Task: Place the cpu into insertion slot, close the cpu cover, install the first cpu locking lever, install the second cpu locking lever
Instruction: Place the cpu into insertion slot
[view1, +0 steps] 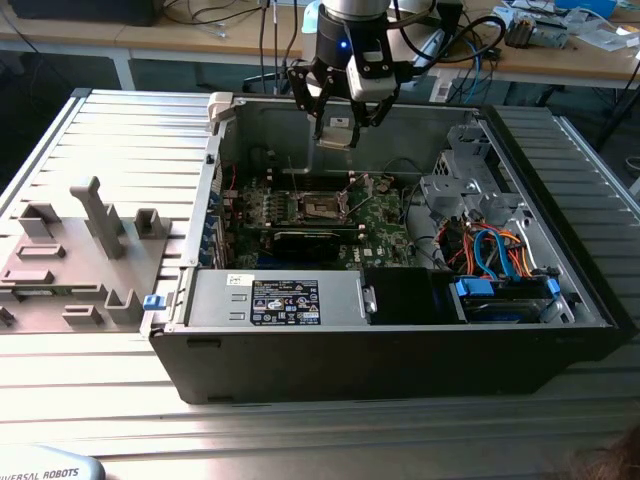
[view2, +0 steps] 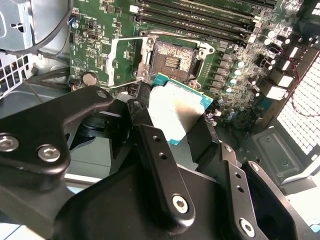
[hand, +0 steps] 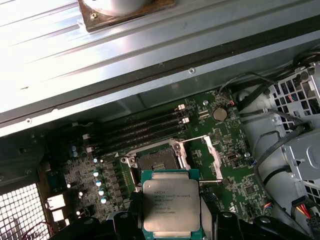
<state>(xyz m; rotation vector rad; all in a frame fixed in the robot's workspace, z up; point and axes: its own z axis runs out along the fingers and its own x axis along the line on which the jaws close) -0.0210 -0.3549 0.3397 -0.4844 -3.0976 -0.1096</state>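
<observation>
While the hand (view1: 337, 130) hangs over the open computer case (view1: 400, 340) in the exterior view, we see it well above the green board (view1: 380, 225). The insertion slot (view1: 322, 207) lies lower down on that board. The case rests on a ribbed metal worktop (view1: 400, 430).

In the second wrist view we find the cpu (view2: 177, 112) clamped between the hand's black fingers (view2: 150, 135), its silvery top towards the camera. Beyond it the insertion slot (view2: 172, 61) is bare, its contacts exposed. The cpu cover (view2: 122, 62) is swung open just beside the recess. Chip and slot are apart.

In the first wrist view the cpu (hand: 171, 207) again sits gripped at its edges, near the insertion slot (hand: 155, 162) but not over it. The cpu cover (hand: 209, 155) stands raised at the slot's side, clear of the opening.

We judge the first step to be in hand: the chip is carried but not seated, and the cover and both levers are not yet dealt with. Seating it calls for bringing the chip's edges square with the recess and centring it above. It must then go down flat and gently, since a tilted entry could catch the border or harm the contacts.
</observation>
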